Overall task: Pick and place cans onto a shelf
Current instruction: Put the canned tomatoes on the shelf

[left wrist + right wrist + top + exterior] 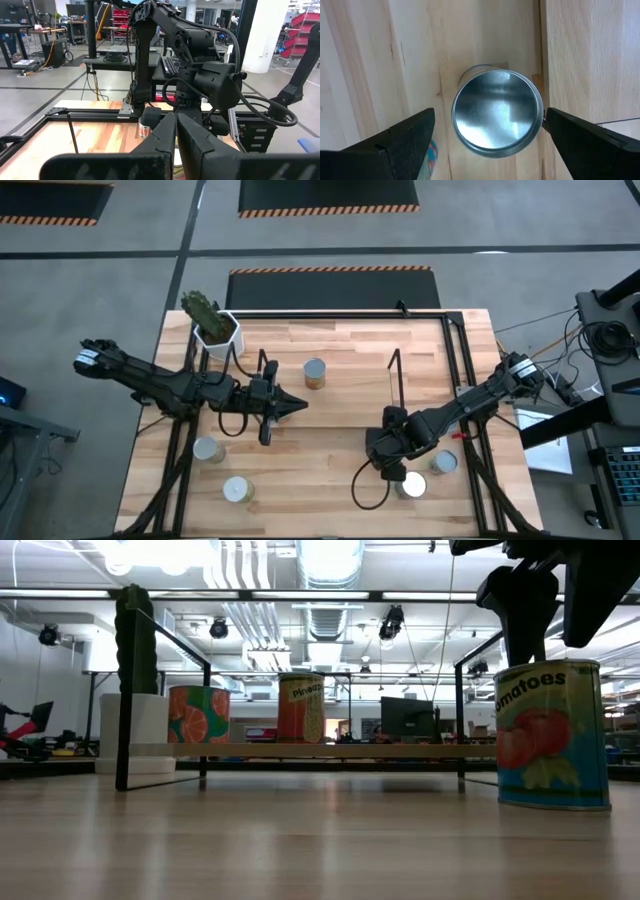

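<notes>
**A:** Right jaws, open or shut?

**B:** Spread wide. Hung just above the tomato can, 1 finger out past each side of its shiny round top. Gripped nothing.

**A:** And that can, placed where?

**B:** Stood upright on the bench, in front of the shelf and near its right end. Had a 2nd can just beside it, also on the bench.

**A:** Anything up on the shelf itself?

**B:** Counted 2 there. Saw the pineapple can near the middle of the shelf and the orange-labelled can toward its left end, both upright and well apart.

**A:** Left jaws?

**B:** Pressed shut, with nothing between them. Reached in on the left arm from the shelf's left end, pointing toward its middle, near the pineapple can but not touching it.

**A:** More cans lying about?

**B:** Spotted 2 more, a front-left can and a nearer can, both on the bench in front of the shelf's left end.

**A:** Anything else by the shelf?

**B:** Noted the white plant pot just beside its left end.
</notes>
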Controlling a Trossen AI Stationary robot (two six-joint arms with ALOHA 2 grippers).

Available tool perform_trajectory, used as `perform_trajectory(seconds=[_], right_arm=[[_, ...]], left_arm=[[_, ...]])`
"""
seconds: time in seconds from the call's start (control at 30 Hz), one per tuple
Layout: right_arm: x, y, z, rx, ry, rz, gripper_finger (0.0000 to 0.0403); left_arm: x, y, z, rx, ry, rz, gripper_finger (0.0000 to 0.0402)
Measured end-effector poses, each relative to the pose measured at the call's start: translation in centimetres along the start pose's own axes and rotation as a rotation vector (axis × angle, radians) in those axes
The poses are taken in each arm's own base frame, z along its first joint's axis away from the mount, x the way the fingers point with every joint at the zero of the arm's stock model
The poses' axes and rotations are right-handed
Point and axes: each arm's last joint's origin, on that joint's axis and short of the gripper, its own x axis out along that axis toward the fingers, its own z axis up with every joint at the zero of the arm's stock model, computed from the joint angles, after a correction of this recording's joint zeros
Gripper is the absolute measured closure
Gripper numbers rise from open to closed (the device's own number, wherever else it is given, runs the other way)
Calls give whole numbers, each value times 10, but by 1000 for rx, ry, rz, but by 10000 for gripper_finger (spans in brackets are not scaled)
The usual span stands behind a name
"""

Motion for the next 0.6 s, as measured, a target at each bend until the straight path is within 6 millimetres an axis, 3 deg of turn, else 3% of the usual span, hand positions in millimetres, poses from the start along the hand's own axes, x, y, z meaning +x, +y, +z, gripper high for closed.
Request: perform_trajectory(seconds=[0.27,0.6], right_arm=[[-3,4,9,-12,-96,36,40],[-43,9,21,-35,-170,71,69]], left_arm=[[0,0,0,0,0,0,402],[0,0,0,-4,5,-2,402]])
